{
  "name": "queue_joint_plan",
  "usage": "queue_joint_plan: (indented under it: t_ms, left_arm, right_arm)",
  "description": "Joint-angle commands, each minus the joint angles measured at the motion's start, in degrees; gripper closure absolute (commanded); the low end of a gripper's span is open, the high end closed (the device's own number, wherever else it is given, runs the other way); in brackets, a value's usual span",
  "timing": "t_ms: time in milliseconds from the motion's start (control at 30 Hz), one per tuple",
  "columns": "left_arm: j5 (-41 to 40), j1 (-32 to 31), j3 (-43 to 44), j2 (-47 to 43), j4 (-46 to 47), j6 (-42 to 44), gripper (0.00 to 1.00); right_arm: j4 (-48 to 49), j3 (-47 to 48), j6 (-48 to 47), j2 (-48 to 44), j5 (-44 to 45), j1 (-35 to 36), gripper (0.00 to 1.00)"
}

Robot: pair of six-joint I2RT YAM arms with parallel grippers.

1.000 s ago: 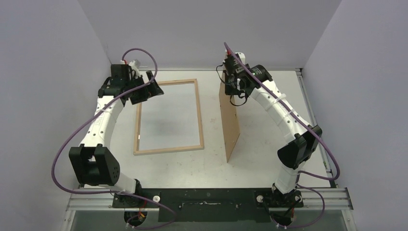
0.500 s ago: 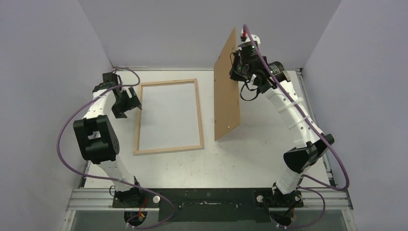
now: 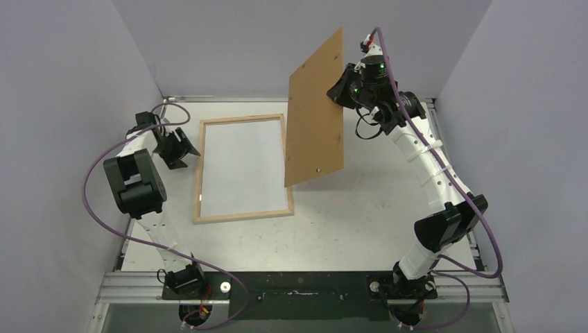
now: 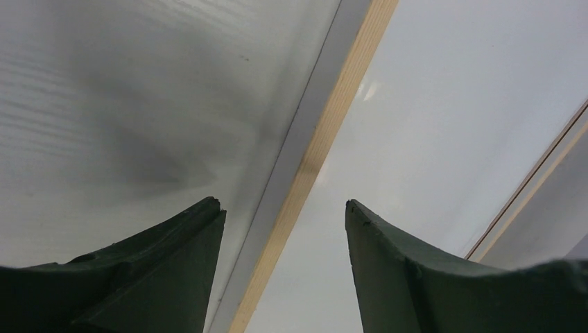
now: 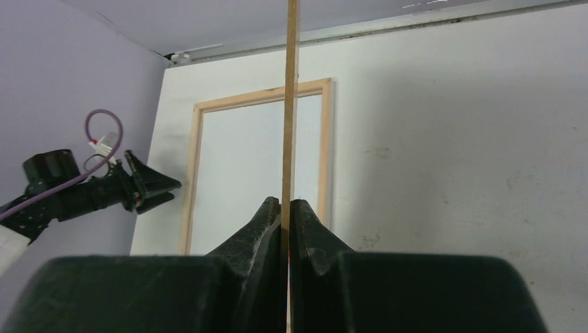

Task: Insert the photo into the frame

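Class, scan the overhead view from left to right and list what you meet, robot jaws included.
Left arm's jaws → frame → brown board, held up off the table → right arm's jaws, shut on the board's edge.

I read left gripper (image 3: 182, 149) low by the frame's (image 3: 243, 216) left rail, jaws apart. Right arm reaches high past its right rail, right gripper (image 3: 344, 87) clamping backing board (image 3: 315, 111).

**Where everything sits right now**

Frame (image 3: 243, 214) lies flat on the table (image 3: 360, 222), left of centre and toward the back. Left gripper (image 3: 186, 151) hovers over its left rail, near the far corner. Board (image 3: 315, 111) hangs in the air over the frame's right side, pinched at its upper right edge by the right gripper (image 3: 341, 89).
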Motion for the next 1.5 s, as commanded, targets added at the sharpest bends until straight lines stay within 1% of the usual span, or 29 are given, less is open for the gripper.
queue_joint_plan:
  t_ms: [0, 167, 300, 467, 533, 600, 700, 800, 967, 1100, 1133, 1167, 1233, 1367, 1467]
  left_arm:
    - [6.04, -0.27, 3.32, 4.03, 3.97, -0.04, 0.40]
    - [8.83, -0.81, 3.09, 5.13, 4.55, -1.21, 0.50]
    - [9.73, -2.60, 2.75, 5.37, 5.75, 2.18, 0.61]
    - [10.66, -3.33, 5.31, 7.30, 5.61, 4.45, 0.70]
    - [12.09, -3.55, 6.31, 8.45, 4.98, 4.91, 0.76]
    - [13.32, -4.48, 6.68, 9.00, 4.87, 5.34, 0.80]
    - [12.21, -6.92, 6.99, 9.30, 4.75, 6.62, 0.82]
    - [11.40, -8.91, 8.33, 10.35, 3.65, 6.83, 0.85]
    - [11.92, -11.04, 7.86, 10.52, 4.09, 5.27, 0.89]
    - [12.93, -11.28, 7.58, 10.03, 4.83, 3.05, 0.87]
    - [13.50, -11.10, 7.90, 9.87, 4.75, 2.42, 0.84]
    - [13.81, -10.95, 8.25, 9.65, 4.73, 1.70, 0.79]
    - [15.22, -10.39, 8.49, 8.80, 5.31, 0.62, 0.64]
    - [18.43, -8.33, 6.70, 4.90, 8.96, -3.70, 0.51]
    - [18.57, -7.06, 5.30, 2.47, 10.31, -6.29, 0.48]
  right_arm:
    - [12.25, 0.49, 3.43, -0.98, -5.37, -1.00, 1.00]
    - [15.13, -0.83, 4.60, -0.87, -6.91, -1.64, 1.00]
    - [17.59, -2.02, 5.35, -0.25, -9.00, -1.78, 1.00]
    - [18.70, -2.88, 5.65, 0.87, -10.34, -1.81, 1.00]
    - [19.16, -3.59, 5.66, 0.74, -10.45, -1.82, 1.00]
    - [19.55, -4.34, 5.58, 0.56, -10.39, -1.82, 1.00]
    - [20.70, -5.89, 5.64, 0.31, -10.62, -1.89, 1.00]
    - [22.29, -7.32, 6.27, 0.49, -11.54, -2.04, 1.00]
    - [26.88, -9.56, 10.80, 1.36, -14.24, -2.34, 1.00]
    - [28.68, -10.55, 13.62, 3.36, -16.53, -2.34, 1.00]
    - [29.19, -10.87, 14.37, 3.79, -17.05, -2.38, 1.00]
    - [30.15, -11.47, 15.25, 4.28, -18.00, -2.42, 1.00]
    - [32.24, -12.62, 16.96, 5.13, -19.01, -2.43, 1.00]
    - [34.53, -13.14, 19.70, 7.17, -21.23, -2.54, 1.00]
    - [35.74, -13.25, 20.57, 8.71, -23.32, -2.78, 1.00]
